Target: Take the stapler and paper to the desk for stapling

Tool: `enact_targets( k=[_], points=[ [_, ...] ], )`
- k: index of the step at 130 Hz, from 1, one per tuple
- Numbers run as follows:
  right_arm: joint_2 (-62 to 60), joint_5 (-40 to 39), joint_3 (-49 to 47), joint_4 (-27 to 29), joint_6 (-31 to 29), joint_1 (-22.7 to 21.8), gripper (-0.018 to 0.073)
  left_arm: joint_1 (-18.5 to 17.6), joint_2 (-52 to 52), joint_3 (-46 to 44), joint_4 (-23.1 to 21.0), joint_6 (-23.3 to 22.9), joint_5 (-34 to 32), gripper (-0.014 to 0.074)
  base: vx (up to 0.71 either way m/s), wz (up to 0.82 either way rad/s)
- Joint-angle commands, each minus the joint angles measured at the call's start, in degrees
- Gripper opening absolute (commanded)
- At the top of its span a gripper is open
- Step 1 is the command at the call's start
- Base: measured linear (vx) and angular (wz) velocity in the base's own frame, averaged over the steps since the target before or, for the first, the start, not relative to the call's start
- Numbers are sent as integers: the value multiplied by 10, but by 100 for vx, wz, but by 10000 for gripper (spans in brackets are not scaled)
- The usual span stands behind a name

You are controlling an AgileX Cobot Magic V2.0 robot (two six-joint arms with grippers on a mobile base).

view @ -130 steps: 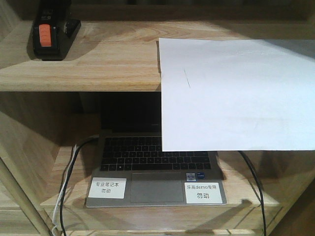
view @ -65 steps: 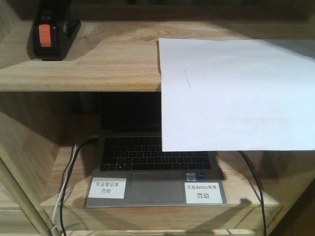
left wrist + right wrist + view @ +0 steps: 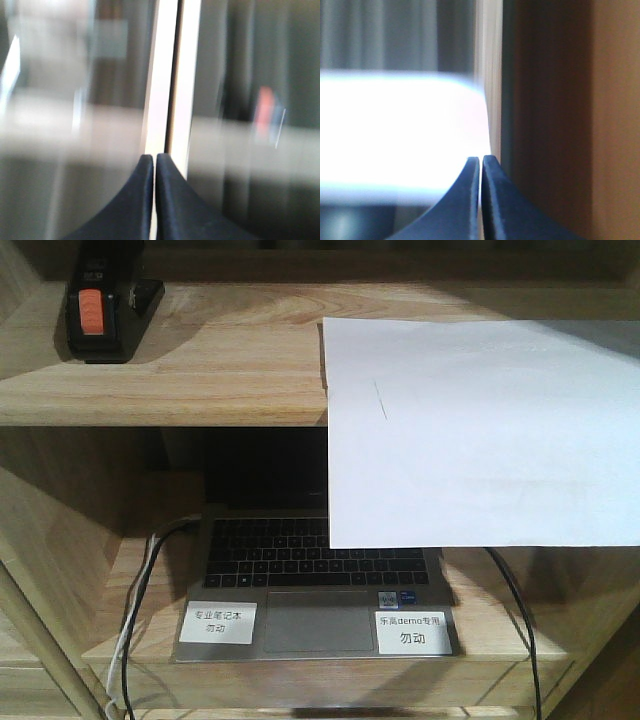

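On the upper shelf, stapler far left, paper overhanging the edge at right, laptop below, left hand and right hand pinched closed, empty.

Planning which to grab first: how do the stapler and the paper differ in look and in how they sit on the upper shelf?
The stapler is small and black with an orange patch; the paper is a large, flat, white sheet. The stapler sits wholly on the upper shelf board at its far left; the paper lies at the right and overhangs the front edge, hiding part of the laptop below. Both rest on the same board.
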Motion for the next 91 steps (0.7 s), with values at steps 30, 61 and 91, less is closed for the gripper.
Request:
enact_targets(
  k=[30,61,91],
  points=[
    [55,-42,-275,1,-2,-4,-6,-1,48,-344,-4,-4,136,-6,0,0],
    [198,124,-504,1,8,-3,-6,-1,198,-593,-1,-4,316,2,0,0],
    [308,253,-594,1,6,-3,13,-1,296,-649,1,-4,396,17,0,0]
  ],
)
